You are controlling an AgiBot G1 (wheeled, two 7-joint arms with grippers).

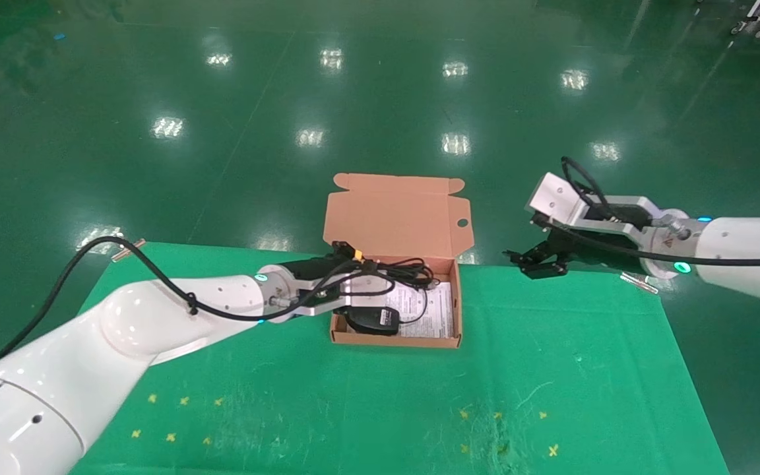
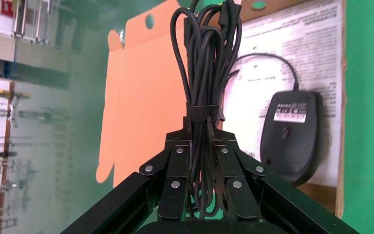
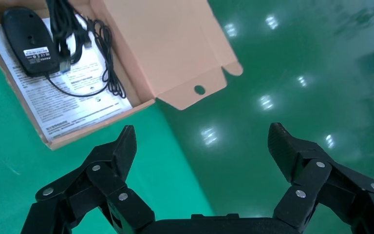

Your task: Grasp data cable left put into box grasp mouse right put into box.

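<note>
**Cable over the box, mouse inside**

My left gripper [image 1: 353,277] holds the data cable [image 1: 401,272] above the open box [image 1: 394,340]. The mouse [image 1: 372,320] lies inside on the leaflet [image 1: 434,310]. My right gripper [image 1: 533,262] hovers well right, near the table's [image 1: 551,369] far edge.

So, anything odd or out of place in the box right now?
One oddity: the mouse lies upside down in the box, label side up, on the leaflet. The left gripper holds the data cable bundle over the box. The right gripper is open, off to the side.
</note>
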